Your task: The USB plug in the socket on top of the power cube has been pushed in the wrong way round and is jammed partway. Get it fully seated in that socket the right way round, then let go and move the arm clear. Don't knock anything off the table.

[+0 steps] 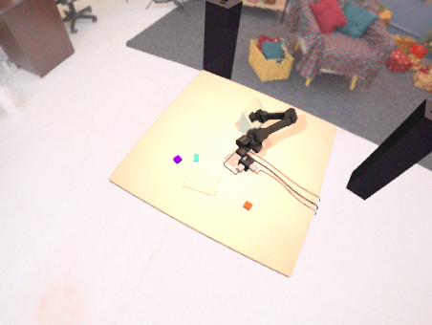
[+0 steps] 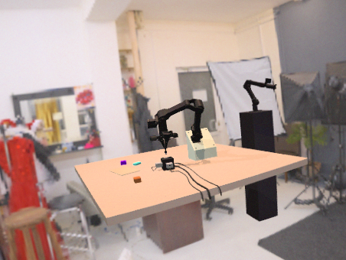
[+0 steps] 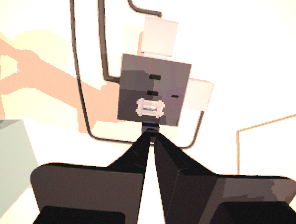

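The power cube (image 1: 247,162) (image 2: 168,164) (image 3: 135,70) is a dark block on the table. The socket (image 3: 150,108) on its top has a pale frame and shows uncovered in the wrist view, with no plug in it. My gripper (image 2: 165,151) (image 3: 151,137) points down above the cube, shut on the small dark USB plug (image 3: 150,128). In the wrist view the plug appears just below the socket frame, near the cube's edge. In the exterior view a gap shows between the fingertips and the cube top. Which way round the plug faces cannot be told.
Pale plugs (image 3: 160,36) (image 3: 199,95) stick out from the cube's sides, with dark cables trailing over the table. A purple block (image 1: 177,159) (image 2: 123,162), a teal block (image 1: 196,158) (image 2: 136,163) and an orange block (image 1: 248,205) (image 2: 137,179) lie apart. A pale sloped stand (image 2: 203,153) is behind.
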Action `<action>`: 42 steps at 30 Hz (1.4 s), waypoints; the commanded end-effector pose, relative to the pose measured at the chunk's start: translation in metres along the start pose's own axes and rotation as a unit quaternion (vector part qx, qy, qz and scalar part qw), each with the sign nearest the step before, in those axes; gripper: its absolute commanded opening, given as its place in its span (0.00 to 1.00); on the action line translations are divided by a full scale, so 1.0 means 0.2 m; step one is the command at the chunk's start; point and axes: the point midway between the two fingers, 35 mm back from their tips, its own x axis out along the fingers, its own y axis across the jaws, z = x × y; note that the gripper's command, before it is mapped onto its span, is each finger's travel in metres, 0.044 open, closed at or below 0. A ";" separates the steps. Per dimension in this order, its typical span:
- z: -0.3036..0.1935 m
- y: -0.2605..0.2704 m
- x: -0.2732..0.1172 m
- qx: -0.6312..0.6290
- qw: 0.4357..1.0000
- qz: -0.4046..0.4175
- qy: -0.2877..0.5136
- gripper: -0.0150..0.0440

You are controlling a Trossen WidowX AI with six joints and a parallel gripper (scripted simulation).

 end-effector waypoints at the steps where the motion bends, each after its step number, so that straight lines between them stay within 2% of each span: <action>1: 0.00 0.00 0.00 0.002 1.000 0.000 -0.003 0.25; 42: 0.01 0.00 0.03 0.006 1.000 -0.001 -0.018 0.25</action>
